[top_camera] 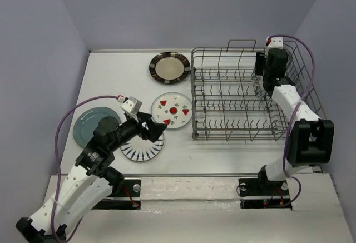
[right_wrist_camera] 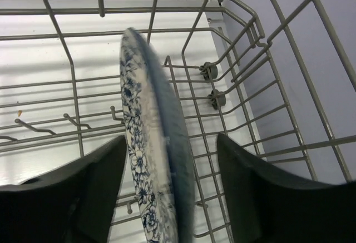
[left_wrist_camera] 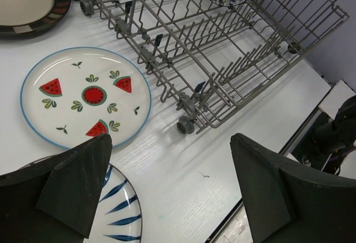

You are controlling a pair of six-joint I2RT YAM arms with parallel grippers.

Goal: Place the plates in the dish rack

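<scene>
Standing on edge inside the dish rack [top_camera: 233,134], near its far right corner, the blue-and-white ornate plate [right_wrist_camera: 150,159] sits between the two fingers of the right gripper [right_wrist_camera: 171,143]. The jaws are parted wider than the plate's thickness. There is clear daylight on the right side, while the left finger looks very close to the plate or just touching it, so nothing is clamped. Where the plate's lower edge meets the tines is out of view. The step in hand appears to be letting go. To do it well, the fingers should come away from both faces evenly, then rise straight up in the plate's own plane, so no pad drags the rim and tips it, and the wrist clears the high side wires. On the table left of the rack lie four plates: the brown-rimmed plate [top_camera: 169,67], the red-triangle plate [top_camera: 172,110], the blue-striped plate [top_camera: 143,149] and the teal plate [top_camera: 92,126]. The left gripper [top_camera: 153,127] hovers over the striped one, jaws spread fully and holding nothing.
</scene>
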